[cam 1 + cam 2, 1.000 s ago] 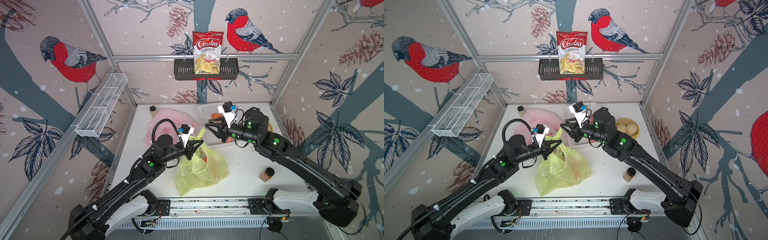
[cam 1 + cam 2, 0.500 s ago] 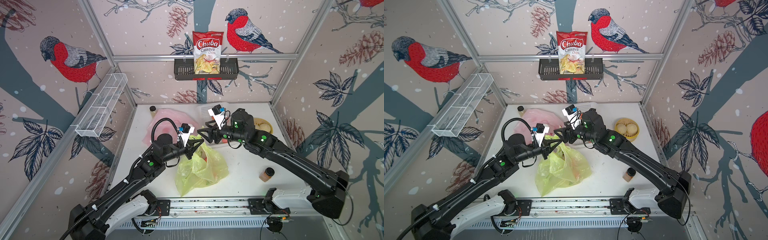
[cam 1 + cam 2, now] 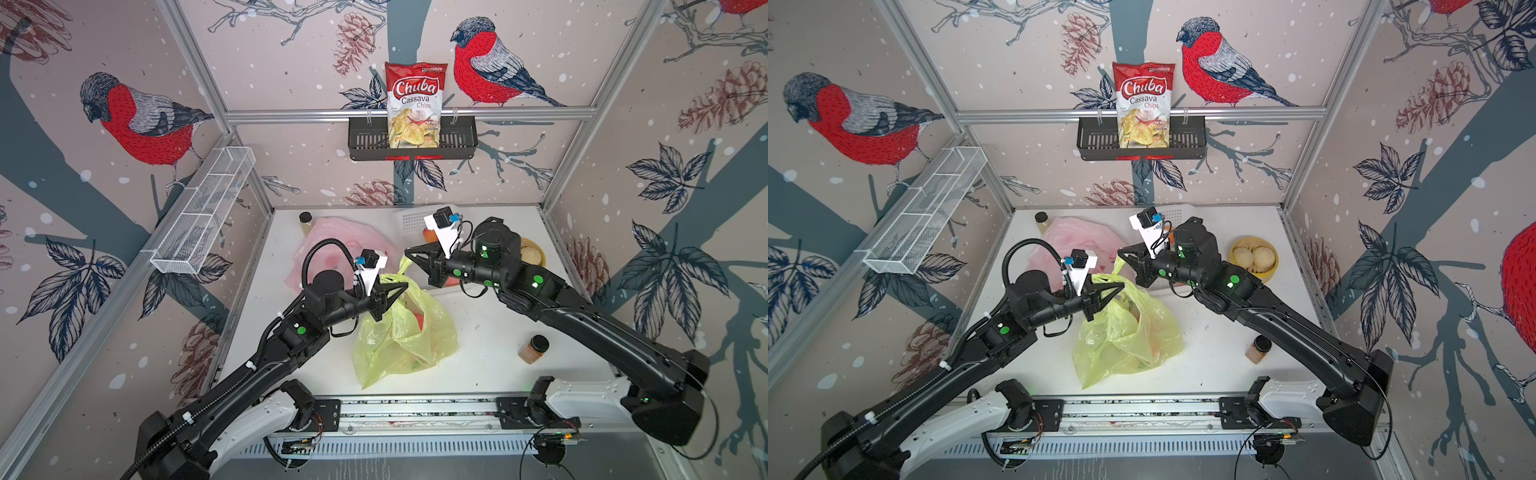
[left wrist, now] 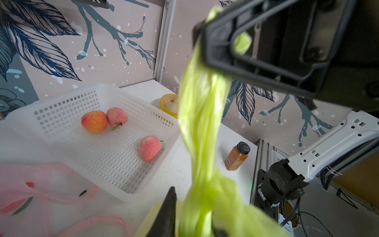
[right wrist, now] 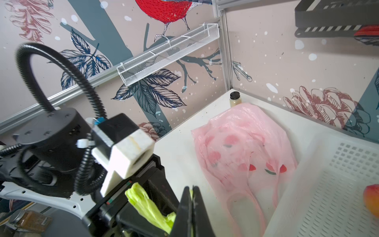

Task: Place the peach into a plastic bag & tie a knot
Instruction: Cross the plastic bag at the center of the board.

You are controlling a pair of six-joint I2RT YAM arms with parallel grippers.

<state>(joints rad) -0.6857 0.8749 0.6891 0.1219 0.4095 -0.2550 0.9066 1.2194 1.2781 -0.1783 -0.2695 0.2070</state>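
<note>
- Yellow-green plastic bag (image 3: 399,332) lies slumped on the table (image 3: 519,324) between the 2 arms, its top gathered upward.
- Peach (image 3: 419,321): a reddish shape shows through the film inside the bag, so the loading step looks done. Its outline is too blurred to say more.
- Right gripper (image 5: 191,189): jaws pressed together with a sliver of green film pinched between them. In the left wrist view a twisted strand of the bag rises from its top to this gripper.
- Left gripper (image 3: 402,287): at the bag's neck, jaws narrow, with that strand running between its fingers (image 4: 171,205). I cannot tell whether they clamp the film or only flank it.
- Knot: none shows in any view. The strand is stretched and twisted, but not crossed or looped.
- Judgement: about half done, with 1 of 2 steps finished. What is left is the tying: form a loop with the strand, pass an end through, and pull it tight without tipping the peach out.
- Elsewhere: 3 spare peaches (image 4: 94,122) lie in the white basket (image 4: 61,98), and a pink bag (image 5: 246,143) lies flat beside it. Neither seems needed now.
</note>
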